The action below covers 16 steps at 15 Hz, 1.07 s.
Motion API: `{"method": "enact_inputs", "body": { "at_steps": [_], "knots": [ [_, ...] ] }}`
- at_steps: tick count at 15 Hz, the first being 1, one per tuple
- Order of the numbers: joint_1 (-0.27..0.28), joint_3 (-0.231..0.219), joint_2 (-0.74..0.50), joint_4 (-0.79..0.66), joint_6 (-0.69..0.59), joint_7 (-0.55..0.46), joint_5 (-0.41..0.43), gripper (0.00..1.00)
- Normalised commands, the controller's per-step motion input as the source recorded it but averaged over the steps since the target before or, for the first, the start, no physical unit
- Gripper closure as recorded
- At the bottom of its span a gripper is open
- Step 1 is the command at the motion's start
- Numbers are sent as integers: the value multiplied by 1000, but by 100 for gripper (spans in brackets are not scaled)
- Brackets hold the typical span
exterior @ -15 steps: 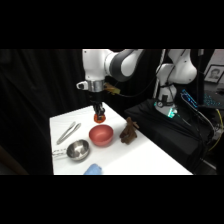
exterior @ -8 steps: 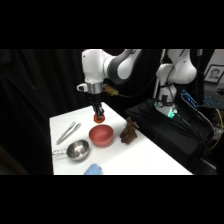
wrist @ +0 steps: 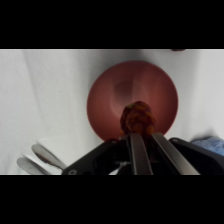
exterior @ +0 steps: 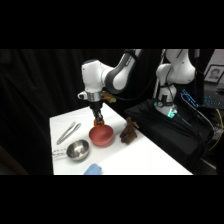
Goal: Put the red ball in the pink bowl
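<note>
Since half a second ago the gripper (exterior: 98, 121) has come down a little toward the pink bowl (exterior: 101, 135) and now hangs just over the bowl's rim at about 11 o'clock in the side view. Its fingers are clamped on the red ball (wrist: 136, 119), which the wrist view shows above the bowl's (wrist: 132, 100) hollow, lower half. Nothing else on the table (exterior: 135, 155) has moved.

Around the bowl in the side view: a metal bowl (exterior: 78, 150) just beside it at 8 o'clock, tongs (exterior: 68, 133) at 9 o'clock, apart from it, a brown figure (exterior: 129, 131) near at 3 o'clock, and a blue cloth (exterior: 93, 170) at 6 o'clock by the table's near edge. Nothing lies between the ball and the bowl. In the wrist view, the tongs' (wrist: 39, 157) tips show at 8 o'clock and the cloth (wrist: 210, 145) at 4 o'clock.
</note>
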Motion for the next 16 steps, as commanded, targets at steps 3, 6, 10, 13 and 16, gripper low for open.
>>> {"method": "enact_inputs", "body": {
  "at_steps": [3,6,10,13,16],
  "knots": [
    [-41,47,158,99,130,-150,108,98],
    [-42,52,154,112,115,-135,99,98],
    [-46,56,176,143,113,-119,94,98],
    [-51,47,175,162,86,-99,72,64],
    [-55,45,132,154,69,-85,62,40]
  ]
}}
